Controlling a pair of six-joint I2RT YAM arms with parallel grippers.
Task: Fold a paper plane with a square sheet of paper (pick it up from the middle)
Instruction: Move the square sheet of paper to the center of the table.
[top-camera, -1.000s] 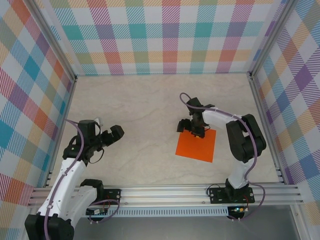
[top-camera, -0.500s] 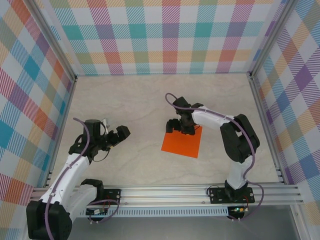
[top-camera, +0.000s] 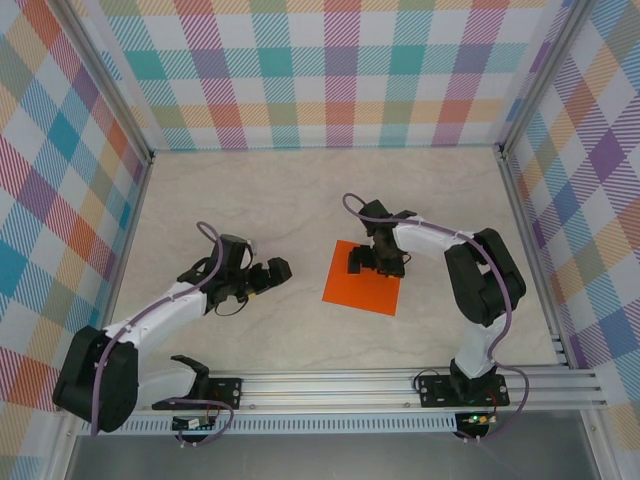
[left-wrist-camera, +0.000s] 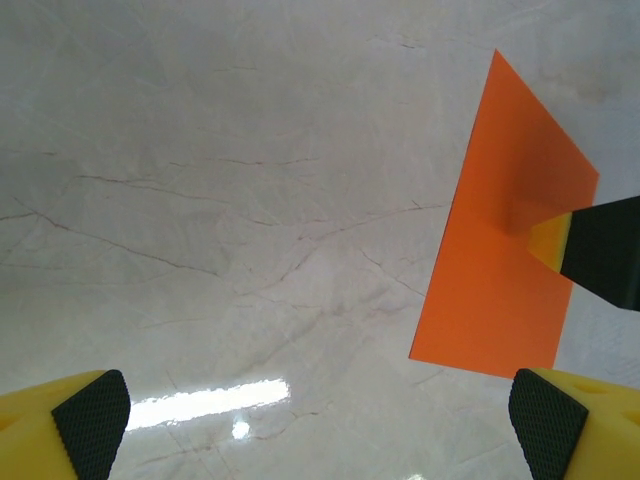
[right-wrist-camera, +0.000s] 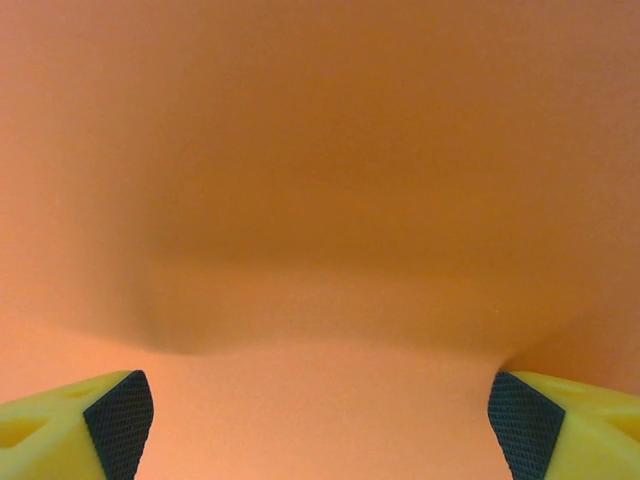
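your right gripper (top-camera: 374, 262) stands directly over the square sheet of paper (top-camera: 360, 287), jaws spread wide, pads seemingly pressed to it, nothing pinched yet. the sheet lies mid-table (top-camera: 250, 200), right of centre; your left gripper (top-camera: 272, 273), wide open and empty, hovers to its left.

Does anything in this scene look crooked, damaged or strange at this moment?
The square sheet of paper lies slightly turned against the edges of the table, and between the fingers of the open right gripper it lies flat. No tear shows.
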